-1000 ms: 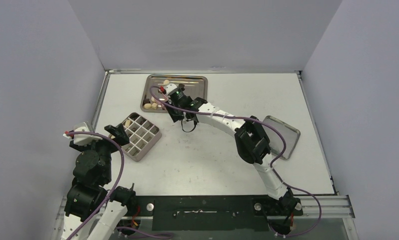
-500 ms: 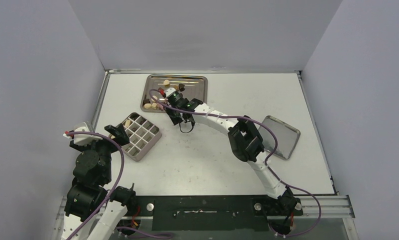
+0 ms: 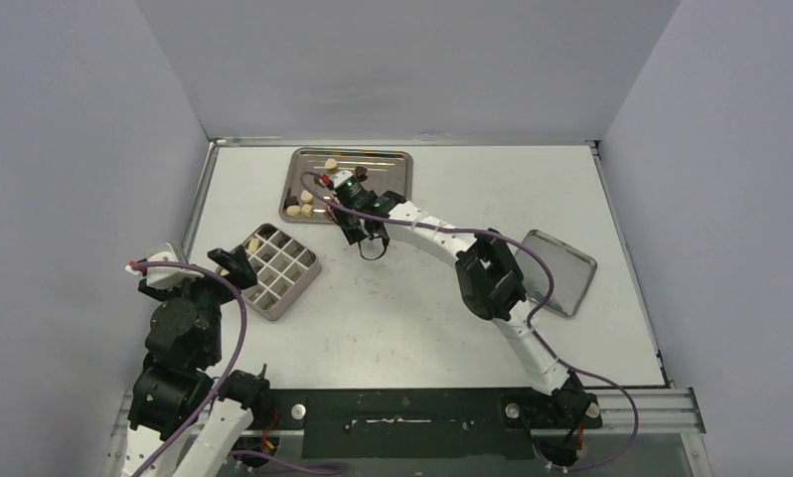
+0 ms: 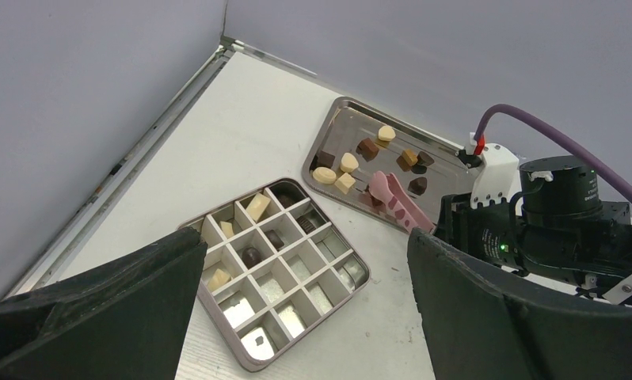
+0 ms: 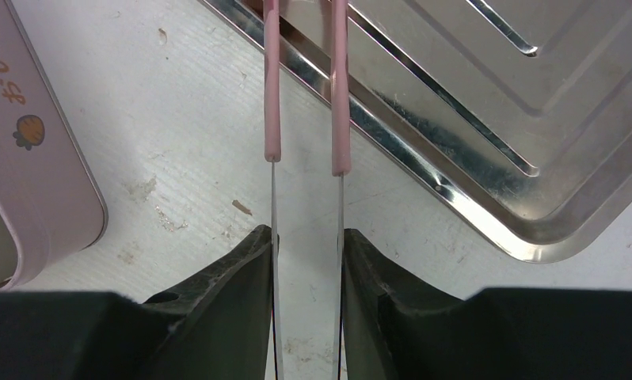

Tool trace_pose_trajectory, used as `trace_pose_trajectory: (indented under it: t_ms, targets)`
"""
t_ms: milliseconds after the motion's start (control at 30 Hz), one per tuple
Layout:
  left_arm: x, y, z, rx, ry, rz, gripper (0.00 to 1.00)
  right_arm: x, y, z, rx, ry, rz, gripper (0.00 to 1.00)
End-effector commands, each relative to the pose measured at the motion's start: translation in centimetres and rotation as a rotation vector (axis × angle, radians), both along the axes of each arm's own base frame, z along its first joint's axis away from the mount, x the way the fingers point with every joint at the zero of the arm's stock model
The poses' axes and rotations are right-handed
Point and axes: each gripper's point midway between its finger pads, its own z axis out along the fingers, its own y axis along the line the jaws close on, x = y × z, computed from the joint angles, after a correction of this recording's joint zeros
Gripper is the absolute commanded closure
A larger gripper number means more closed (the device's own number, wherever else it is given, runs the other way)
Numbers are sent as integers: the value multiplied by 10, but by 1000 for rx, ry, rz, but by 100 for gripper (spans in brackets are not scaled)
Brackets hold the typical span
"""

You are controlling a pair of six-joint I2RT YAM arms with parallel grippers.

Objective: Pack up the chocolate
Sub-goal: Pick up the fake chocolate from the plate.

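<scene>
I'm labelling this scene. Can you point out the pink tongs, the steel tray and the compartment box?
pink tongs (image 4: pixel 392 198): left wrist view, on the pink head.
steel tray (image 4: pixel 348 127): left wrist view, bare floor near its far-left corner.
compartment box (image 4: pixel 275 287): left wrist view, an empty cell.

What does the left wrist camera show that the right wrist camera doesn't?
Only the left wrist view shows the chocolate, loose on the metal tray with a few pieces in the gridded box, plus the right arm seen from outside. Only the right wrist view shows the right hand up close, gripping the thin metal blades of the pink tongs, and a small strawberry drawing on a pink surface at the left. Both show the pink tongs, the metal tray and the white table.
</scene>
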Motion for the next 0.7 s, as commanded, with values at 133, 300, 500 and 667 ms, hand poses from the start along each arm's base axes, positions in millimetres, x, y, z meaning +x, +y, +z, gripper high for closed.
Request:
trace_pose_trajectory:
  t_ms: [133,300,500,667]
  targets:
    - [-2,-2,17,-7,-45,-15,3,15,3,56,87,-112,-43,85]
    - [-2,-1,17,-7,-45,-14,3,14,3,71,112,-140,-30,87]
    - [-1,-1,17,-5,-45,-14,3,10,4,84,139,-158,-13,89]
    - [-2,-1,16,-4,-44,-11,3,-4,9,98,175,-173,16,89]
